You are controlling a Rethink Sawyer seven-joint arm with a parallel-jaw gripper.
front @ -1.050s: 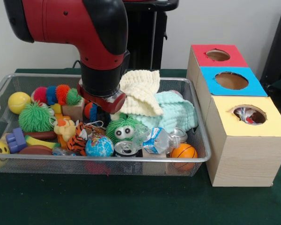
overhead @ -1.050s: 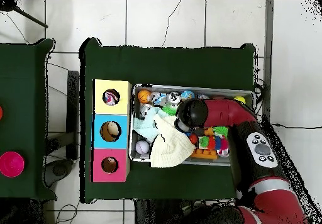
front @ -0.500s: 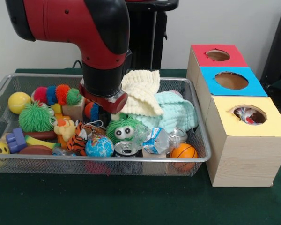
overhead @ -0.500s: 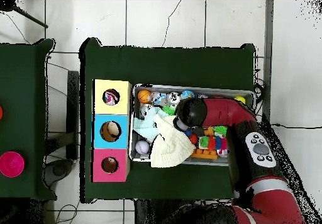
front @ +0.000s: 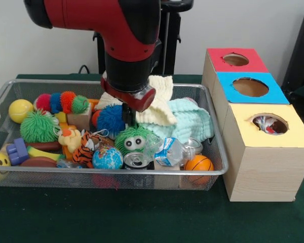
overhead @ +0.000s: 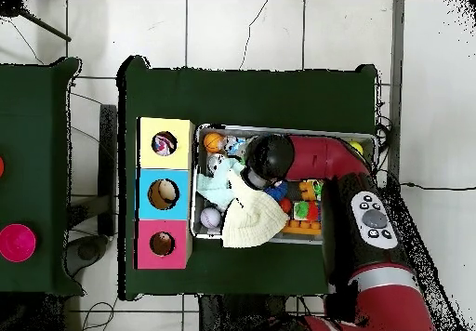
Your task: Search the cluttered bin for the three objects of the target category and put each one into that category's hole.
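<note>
I have the gripper (front: 126, 115) low over the middle of the wire bin (front: 213, 169), just beside the blue spiky ball (front: 110, 119) and above the green fuzzy toy (front: 134, 138); whether its fingers are apart or closed I cannot tell; I'd judge the target still undecided, so I should descend slowly, clear of the cream cloth (front: 154, 101), before carrying anything toward the yellow box (front: 266, 152).

On the worktop (front: 142, 217), the wire bin (front: 213, 152) sits left of the three-hole box (front: 258, 167), with cloths (front: 187, 121) at its far right and balls near.
</note>
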